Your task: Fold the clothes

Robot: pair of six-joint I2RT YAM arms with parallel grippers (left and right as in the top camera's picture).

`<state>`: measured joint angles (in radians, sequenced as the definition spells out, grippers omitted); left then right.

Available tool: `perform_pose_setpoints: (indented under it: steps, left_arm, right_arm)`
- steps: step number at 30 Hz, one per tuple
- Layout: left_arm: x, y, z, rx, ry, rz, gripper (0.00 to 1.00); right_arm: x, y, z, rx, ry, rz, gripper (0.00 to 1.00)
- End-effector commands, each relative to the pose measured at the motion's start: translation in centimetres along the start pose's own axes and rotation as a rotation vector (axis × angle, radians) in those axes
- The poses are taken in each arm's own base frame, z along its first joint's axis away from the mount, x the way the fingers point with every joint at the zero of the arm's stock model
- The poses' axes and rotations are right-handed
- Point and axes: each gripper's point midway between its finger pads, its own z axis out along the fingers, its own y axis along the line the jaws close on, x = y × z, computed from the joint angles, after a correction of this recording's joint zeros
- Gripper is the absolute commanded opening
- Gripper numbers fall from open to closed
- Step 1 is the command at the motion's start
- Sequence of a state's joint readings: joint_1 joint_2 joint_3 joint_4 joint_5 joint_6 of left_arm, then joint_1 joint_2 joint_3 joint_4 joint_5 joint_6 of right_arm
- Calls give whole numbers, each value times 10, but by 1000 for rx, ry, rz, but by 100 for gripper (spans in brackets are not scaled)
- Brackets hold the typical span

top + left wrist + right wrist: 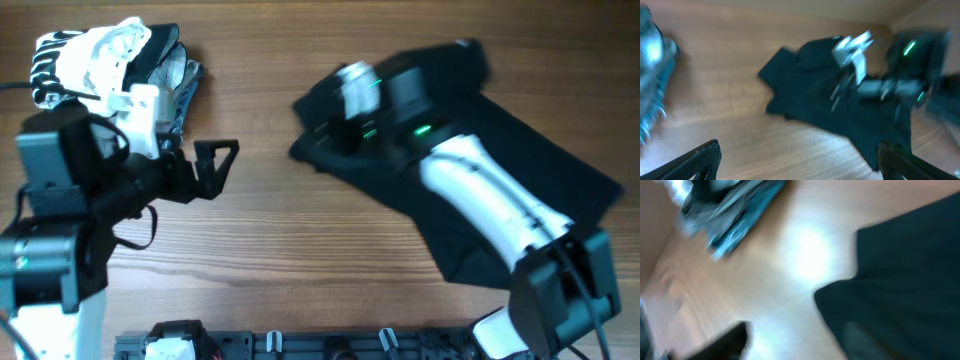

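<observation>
The left claw [225, 168] is hanging spread wide above the smooth wooden table [300, 250]. A soft, floppy black garment [560, 170] is lying under the blurry right claw [345, 105], and I cannot tell its grip.

The overhead view is lit evenly and softly from above, and the wooden table [270, 230] is rendered sharp, though the head of the right arm [380, 90] is smeared by motion blur. Only faint shadows are seen beside the arms. Both wrist views are heavily blurred. In the left one the black garment [810, 100] and the pile of clothes [652, 85] are streaked. In the right one a white patch of glare [810, 255] is spread over the wood, and every edge is soft
</observation>
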<state>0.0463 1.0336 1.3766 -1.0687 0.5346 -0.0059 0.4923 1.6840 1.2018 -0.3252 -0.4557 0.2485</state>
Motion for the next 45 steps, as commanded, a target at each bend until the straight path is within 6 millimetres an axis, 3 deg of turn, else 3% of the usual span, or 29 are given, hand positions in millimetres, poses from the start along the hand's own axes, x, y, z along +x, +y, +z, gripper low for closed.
perform_pose_setpoints:
  steps: [1, 5, 8, 9, 10, 11, 12, 15, 16, 19, 22, 25, 28, 32, 33, 34, 35, 36, 37, 39, 44, 45]
  left_arm:
    - [-22, -7, -21, -33, -84, 40, 100]
    - [-16, -2, -14, -35, -42, 16, 100]
    - [-10, -2, 3, -14, 22, 8, 98]
    - [-8, -4, 10, -2, 43, 11, 98]
    - [-4, -9, 19, 18, 79, 21, 98]
    - [-2, -12, 26, 32, 102, 26, 98]
    - [4, -18, 38, 55, 145, 35, 98]
    - [12, -25, 59, 85, 214, 45, 98]
    - [14, -26, 65, 90, 230, 46, 98]
    - [18, -25, 73, 92, 257, 41, 99]
    - [19, -25, 72, 92, 262, 38, 100]
    - [21, -24, 72, 90, 268, 35, 100]
    - [21, -24, 72, 90, 268, 35, 100]
    - [21, -24, 72, 90, 268, 35, 100]
    - [21, -24, 72, 90, 268, 35, 100]
    - [21, -24, 72, 90, 268, 35, 100]
    - [20, -24, 72, 87, 266, 36, 100]
    - [20, -23, 72, 82, 264, 38, 100]
    - [19, -21, 72, 72, 263, 39, 100]
    - [19, -21, 72, 69, 262, 39, 100]
    - [19, -21, 72, 69, 262, 39, 100]
    - [19, -21, 72, 69, 261, 40, 100]
  right_arm:
    - [3, 24, 4, 112, -30, -28, 97]
    - [-24, -24, -61, 271, -158, 191, 98]
    - [-25, -120, -150, 462, -258, 437, 95]
    - [-16, -149, -172, 519, -270, 514, 94]
    - [7, -197, -207, 616, -278, 654, 94]
    - [24, -223, -226, 666, -278, 740, 94]
    - [55, -267, -255, 745, -273, 861, 95]
    - [103, -329, -287, 828, -286, 1046, 96]
    - [119, -355, -297, 841, -312, 1103, 96]
    - [154, -404, -308, 889, -346, 1181, 96]
    - [171, -437, -310, 916, -364, 1157, 96]
    - [171, -456, -307, 938, -365, 1080, 96]
    - [192, -467, -303, 1007, -320, 1111, 95]
    - [213, -474, -284, 991, -262, 1153, 88]
    - [212, -476, -284, 993, -268, 1148, 72]
    - [211, -476, -285, 994, -273, 1146, 47]
    - [210, -477, -284, 988, -280, 1148, 10]
    - [203, -478, -283, 963, -319, 1155, 4]
    - [188, -479, -284, 921, -364, 1129, 4]
    - [129, -482, -310, 845, -527, 997, 4]
    - [-17, -463, -452, 903, -930, 712, 7]
    - [-31, -458, -467, 913, -955, 675, 64]
